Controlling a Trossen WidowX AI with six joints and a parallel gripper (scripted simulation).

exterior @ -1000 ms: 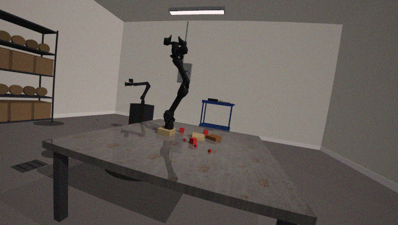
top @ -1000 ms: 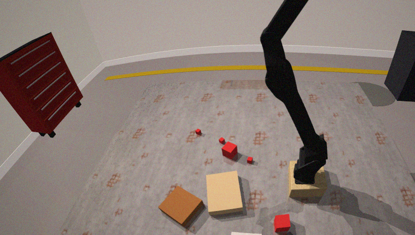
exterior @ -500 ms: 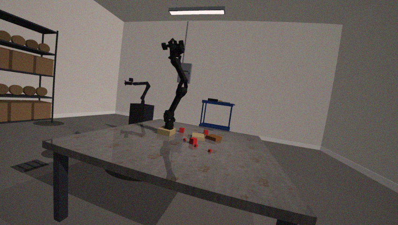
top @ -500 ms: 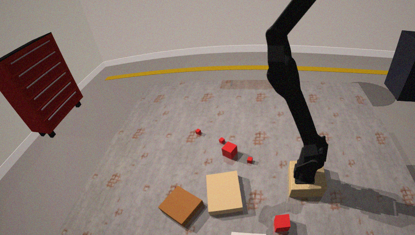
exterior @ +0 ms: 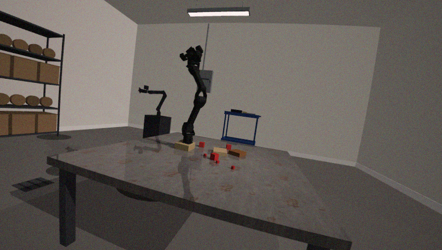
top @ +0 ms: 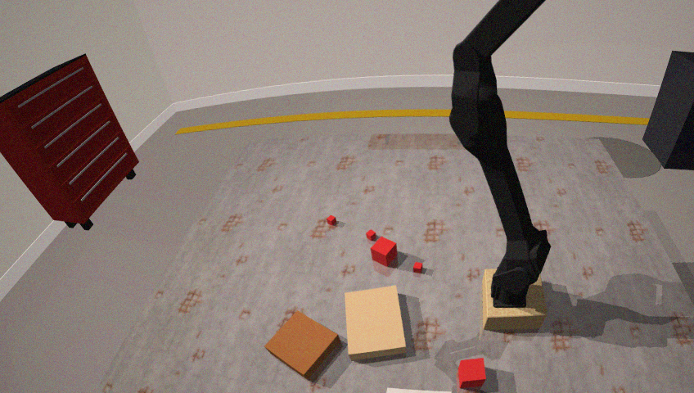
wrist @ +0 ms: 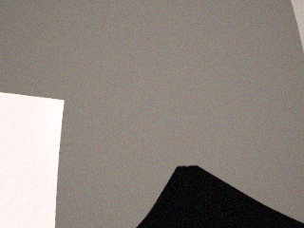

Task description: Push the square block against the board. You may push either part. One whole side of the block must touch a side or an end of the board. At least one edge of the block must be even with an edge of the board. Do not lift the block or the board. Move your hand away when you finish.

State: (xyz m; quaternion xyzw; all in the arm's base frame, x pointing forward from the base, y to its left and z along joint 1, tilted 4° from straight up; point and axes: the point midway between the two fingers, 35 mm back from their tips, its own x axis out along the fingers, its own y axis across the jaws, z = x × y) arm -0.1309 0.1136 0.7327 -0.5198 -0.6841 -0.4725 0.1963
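Observation:
A pale tan piece (top: 374, 318) (exterior: 220, 150), probably the board, lies flat on the table (top: 272, 273) (exterior: 148, 173). An orange-brown piece (top: 303, 342) (exterior: 237, 153), probably the square block, lies beside it, turned at an angle. Its nearest corner is close to the tan piece's side, with a narrow gap in the top view. My gripper (exterior: 190, 50) (wrist: 186, 175) is shut and empty, raised high above the table and pointing up toward the ceiling. It is outside the top view, which shows only the lower arm.
A large red cube (top: 383, 250) (exterior: 214, 156) and several small red cubes lie beyond the tan piece. Another red cube (top: 471, 372) lies near the bottom of the top view. A white thing (top: 418, 390) is cut off there. The arm stands on a wooden base (top: 513, 321) (exterior: 184, 146).

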